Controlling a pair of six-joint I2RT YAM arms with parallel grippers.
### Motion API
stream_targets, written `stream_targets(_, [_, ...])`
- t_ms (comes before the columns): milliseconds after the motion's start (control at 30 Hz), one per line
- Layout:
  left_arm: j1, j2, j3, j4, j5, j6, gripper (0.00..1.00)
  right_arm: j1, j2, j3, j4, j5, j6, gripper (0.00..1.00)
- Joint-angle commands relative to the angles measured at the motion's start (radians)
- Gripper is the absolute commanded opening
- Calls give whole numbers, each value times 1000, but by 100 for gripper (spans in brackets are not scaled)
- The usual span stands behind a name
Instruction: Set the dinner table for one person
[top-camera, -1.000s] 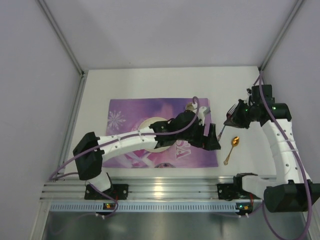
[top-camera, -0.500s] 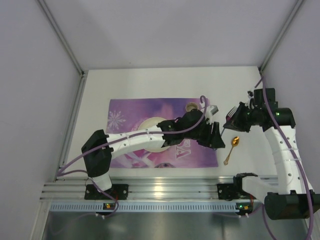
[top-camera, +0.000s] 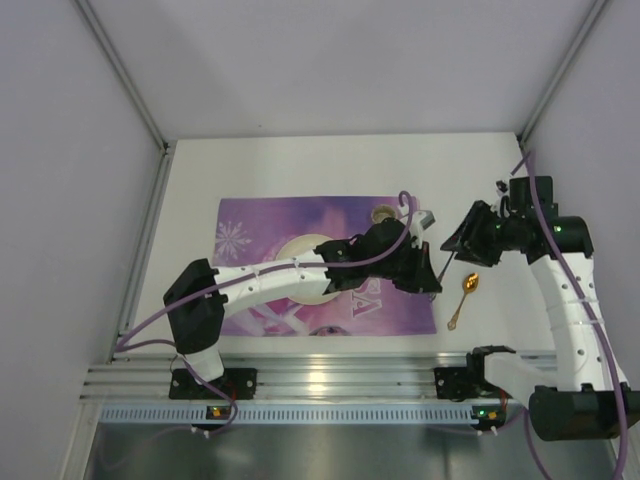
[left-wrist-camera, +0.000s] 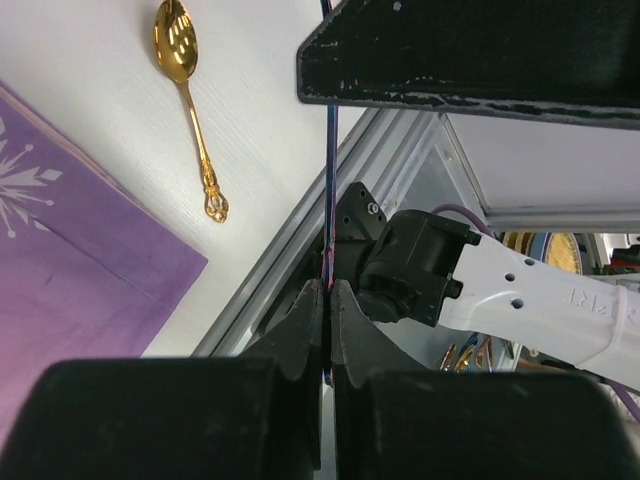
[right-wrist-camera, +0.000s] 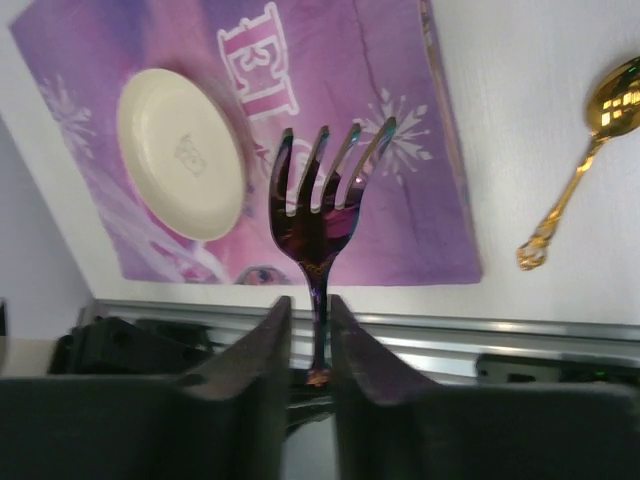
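Observation:
A dark iridescent fork (top-camera: 446, 262) hangs in the air between my two grippers, above the right side of the white dinner table (top-camera: 330, 165). My left gripper (top-camera: 432, 275) has reached across the purple placemat (top-camera: 270, 220). In the left wrist view it (left-wrist-camera: 327, 288) is shut on the fork (left-wrist-camera: 329, 180), which shows edge-on as a thin line. In the right wrist view the fork (right-wrist-camera: 320, 215) stands with its tines away from my right gripper (right-wrist-camera: 310, 305). Those jaws are slightly parted round the handle, with a narrow gap on one side. The right gripper (top-camera: 458, 240) sits just above and right of the left one.
A gold spoon (top-camera: 464, 296) lies on the table right of the placemat. A cream plate (right-wrist-camera: 180, 150) rests on the placemat, partly under the left arm. A small cup (top-camera: 382, 212) stands at the placemat's far right. The ribbed metal rail (top-camera: 320, 380) runs along the near edge.
My left arm has moved right to the fork and its jaws have gone from wide open to shut on it. The right gripper's jaws have loosened a little.

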Motion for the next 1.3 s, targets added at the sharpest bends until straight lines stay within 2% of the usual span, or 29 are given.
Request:
stream_targets(0, [-9, -29, 10, 66, -7, 12, 0, 10, -53, 84, 49, -98, 31, 52])
stream_targets(67, [-8, -35, 5, 48, -20, 18, 0, 12, -68, 110, 72, -109, 57, 67])
stream_targets(100, [-8, -38, 6, 36, -35, 29, 0, 12, -77, 143, 72, -109, 63, 79])
stream_targets(200, [6, -60, -7, 2, -66, 48, 0, 10, -67, 228, 32, -97, 56, 88])
stream_targets(367, [90, -183, -130, -36, -75, 43, 0, 10, -71, 346, -32, -86, 51, 90])
stream_targets(467, [220, -329, -292, -15, -11, 17, 0, 9, -65, 391, -52, -94, 48, 90])
stream_targets(533, [363, -415, -434, 37, 49, -20, 0, 9, -67, 391, -60, -100, 39, 90])
stream_targets(567, [418, -491, -482, 71, 156, -49, 0, 9, -73, 385, -57, -100, 40, 90])
stream_targets(600, [536, -523, -528, 110, 225, -64, 0, 10, -74, 366, -58, -100, 40, 90])
stream_targets(633, [588, -553, -600, 138, 279, -75, 0, 10, -77, 357, -55, -102, 40, 90])
stream_targets(667, [642, -604, -628, 138, 369, -80, 0, 10, -84, 346, -49, -103, 39, 90])
stream_targets(700, [734, -627, -651, 132, 403, -75, 0, 9, -88, 326, -46, -108, 40, 90])
stream_targets(767, [820, -690, -701, 91, 491, -52, 0, 9, -94, 308, -35, -115, 42, 90])
stream_targets(800, [901, -707, -713, 71, 512, -43, 0, 9, -96, 294, -34, -118, 42, 90])
stream_targets(1000, [1196, -701, -774, -62, 669, 44, 0, 10, -102, 262, -18, -132, 45, 89])
stream_targets(1100, [1274, -643, -780, -148, 718, 116, 0, 10, -99, 260, -18, -134, 43, 89])
stream_targets(1267, [1334, -563, -799, -230, 766, 216, 0, 10, -104, 251, -18, -134, 39, 89])
